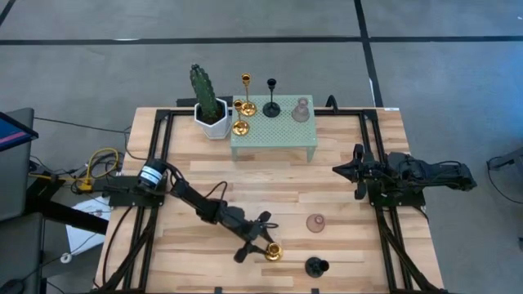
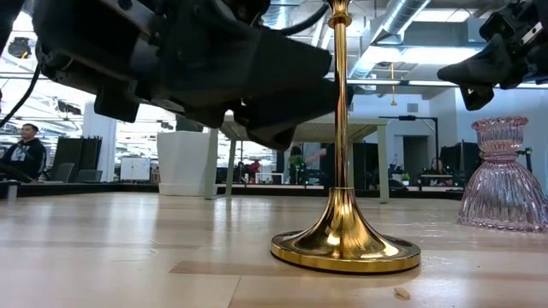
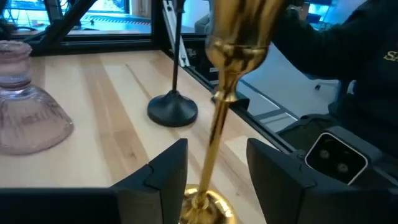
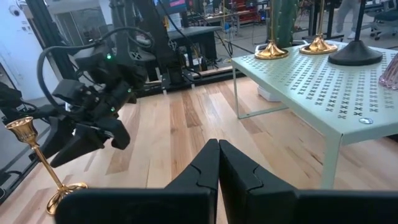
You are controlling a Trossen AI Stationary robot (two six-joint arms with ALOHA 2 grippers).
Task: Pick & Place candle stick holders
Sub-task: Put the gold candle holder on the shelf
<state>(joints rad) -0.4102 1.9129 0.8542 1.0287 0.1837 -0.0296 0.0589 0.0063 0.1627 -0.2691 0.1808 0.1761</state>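
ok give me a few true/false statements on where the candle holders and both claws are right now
1. The left claw has open fingers on either side of a gold holder standing on the table. True.
2. The right claw is clamped on a pink glass holder. False: it is shut on nothing, and that pink holder stands alone on the wood.
3. A black holder stands on the table near the front edge. True.
4. The green stand holds only gold holders. False: a black one and a pink one are there too.
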